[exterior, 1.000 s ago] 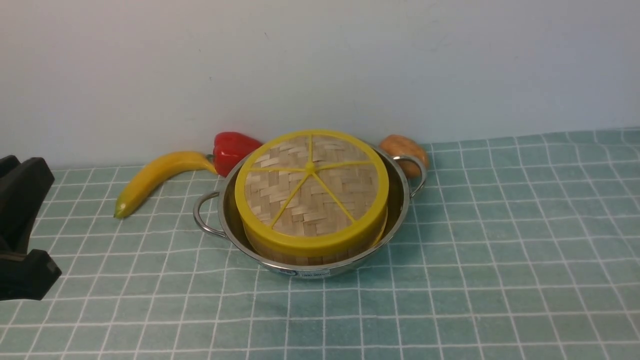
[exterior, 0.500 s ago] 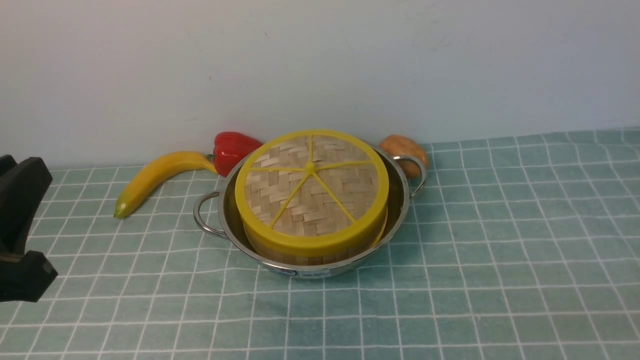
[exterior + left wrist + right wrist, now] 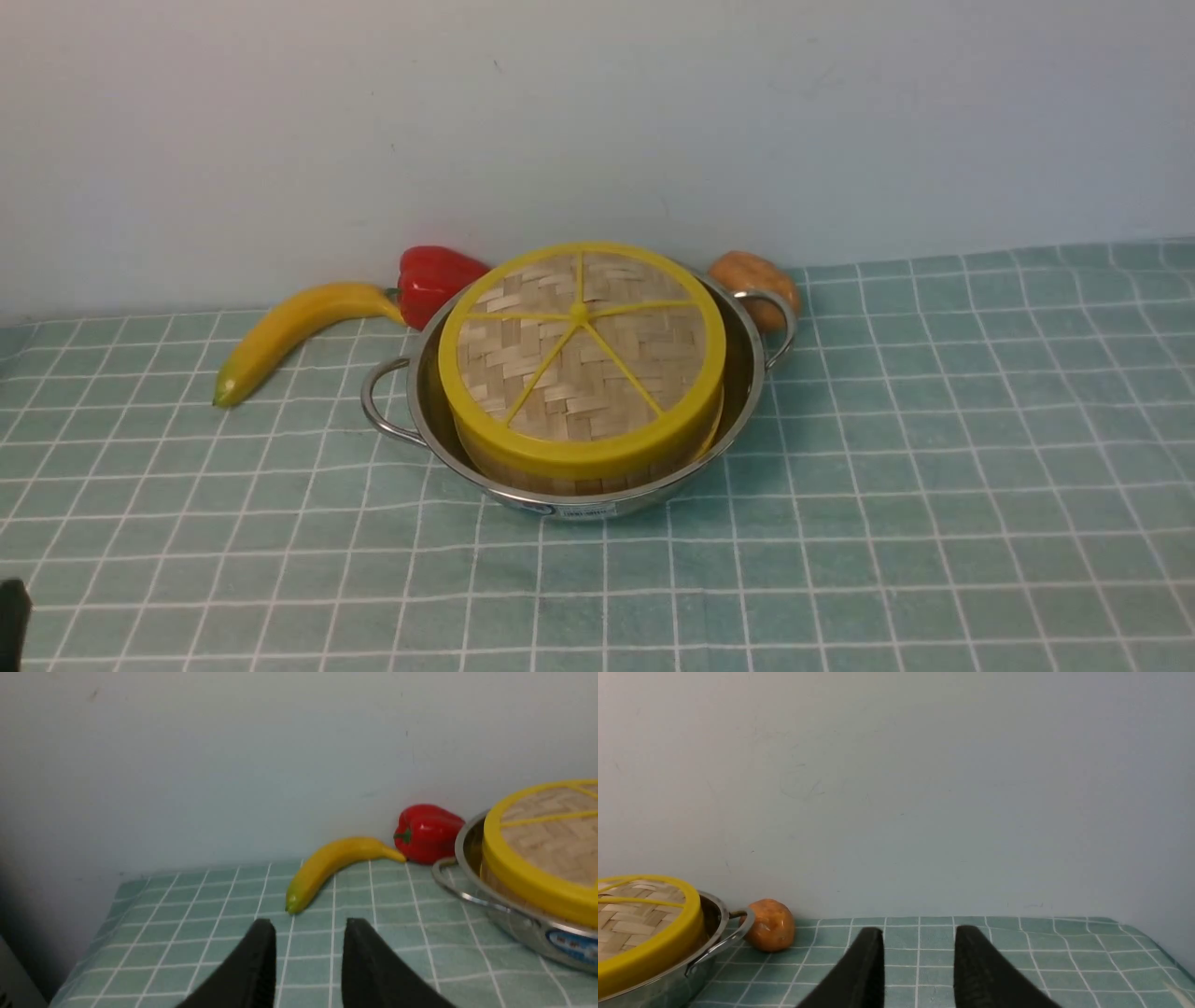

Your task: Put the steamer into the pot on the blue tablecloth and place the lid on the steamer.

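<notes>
At the far left of the front view, only a black sliver shows at the bottom corner, cut off by the frame and too little to identify; neither arm is otherwise visible there. The left wrist view shows what the front misses: the left gripper (image 3: 306, 938), its two black fingers standing apart with bare cloth between them, holding nothing, above the pale teal-blue tablecloth with thin white grid lines (image 3: 934, 467). Further right lies a curved yellow banana (image 3: 289, 331), its stem end just beside a glossy red bell pepper (image 3: 431, 278) that the pot partly hides. In the middle the wide, shiny stainless-steel pot with loop handles (image 3: 425, 411) rests on the cloth, and inside it sits the round bamboo steamer with a woven side wall (image 3: 560, 478), mostly hidden; only a strip of its wall shows below the flat woven-bamboo lid with a thick yellow rim and five spokes (image 3: 581, 350), which sits on it. The label on the pot's side is too small to read. Behind the pot's right handle a brownish-orange potato-like lump (image 3: 761, 280) is partly covered. The right wrist view alone shows the right gripper (image 3: 920, 942), fingers parted and empty, well apart from the pot.
</notes>
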Robot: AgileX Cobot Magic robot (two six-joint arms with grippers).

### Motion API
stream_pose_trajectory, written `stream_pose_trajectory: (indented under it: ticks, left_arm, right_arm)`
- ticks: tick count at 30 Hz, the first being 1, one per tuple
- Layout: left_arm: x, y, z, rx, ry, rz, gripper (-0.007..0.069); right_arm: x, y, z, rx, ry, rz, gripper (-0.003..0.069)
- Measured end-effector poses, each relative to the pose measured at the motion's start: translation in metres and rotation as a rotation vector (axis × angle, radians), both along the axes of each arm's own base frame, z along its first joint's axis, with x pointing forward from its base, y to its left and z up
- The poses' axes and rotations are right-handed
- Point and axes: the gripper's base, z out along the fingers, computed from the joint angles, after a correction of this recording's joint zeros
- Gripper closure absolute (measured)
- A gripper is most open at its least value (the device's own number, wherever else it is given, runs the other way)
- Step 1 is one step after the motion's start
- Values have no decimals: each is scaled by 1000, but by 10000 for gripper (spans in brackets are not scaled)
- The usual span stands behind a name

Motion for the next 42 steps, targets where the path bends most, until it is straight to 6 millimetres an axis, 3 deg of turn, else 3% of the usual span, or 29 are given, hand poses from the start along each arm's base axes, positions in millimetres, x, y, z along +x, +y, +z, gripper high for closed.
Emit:
stream_pose_trajectory:
  ticks: [3,13,42]
  left_arm:
    - [-6,-1,-17,28,-35,2,413]
    - [-7,-5,-16,95,-45,-86,403]
    - [-7,-5,-17,108,-44,-89,382]
  right_arm:
    - [0,0,0,0,0,0,419]
    - [0,0,0,1,3,0,419]
    - [0,0,0,2,3,0,419]
